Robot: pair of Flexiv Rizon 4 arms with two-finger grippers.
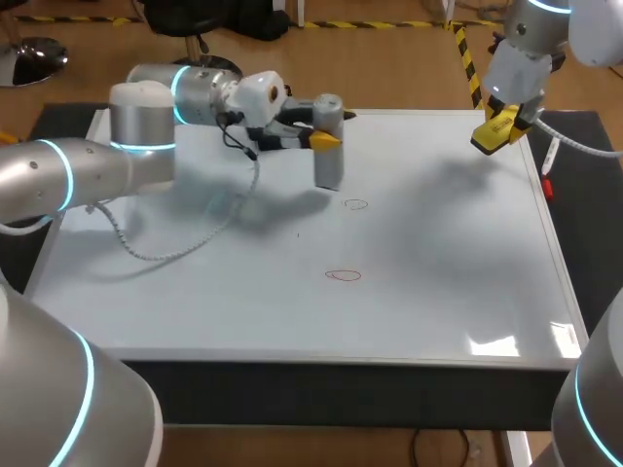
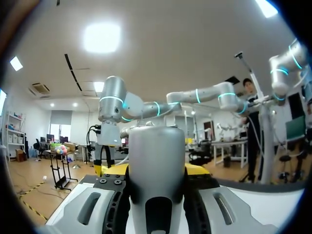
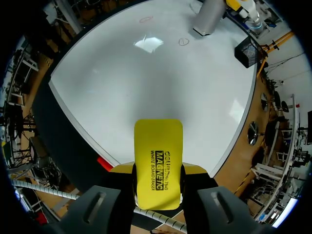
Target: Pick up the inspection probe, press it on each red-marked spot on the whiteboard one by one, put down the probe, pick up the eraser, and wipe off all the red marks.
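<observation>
Where the silver left arm comes in from the side over the flat white whiteboard that covers the counter, the left jaws are closed on the grey cylindrical inspection probe. One yellow-tipped finger presses on each side of its barrel, about halfway up. The probe stands upright; whether its lower end actually touches the board cannot be told. In the left wrist view the probe fills the gap between the fingers and rises ahead of them. A loose white cable hangs from the left arm and loops over the board.

In the head view, just beside the probe's lower end, slightly to its right, is a small red oval mark; the probe is not on it. A larger red oval mark lies nearer the front edge, apart from the first.

Over the far right corner of the board, the right arm holds the right jaws raised. They grip a flat yellow rectangular eraser clear of the surface. In the right wrist view the eraser lies flat between the two fingers and juts out ahead of them. A small red object lies at the board's right edge.
</observation>
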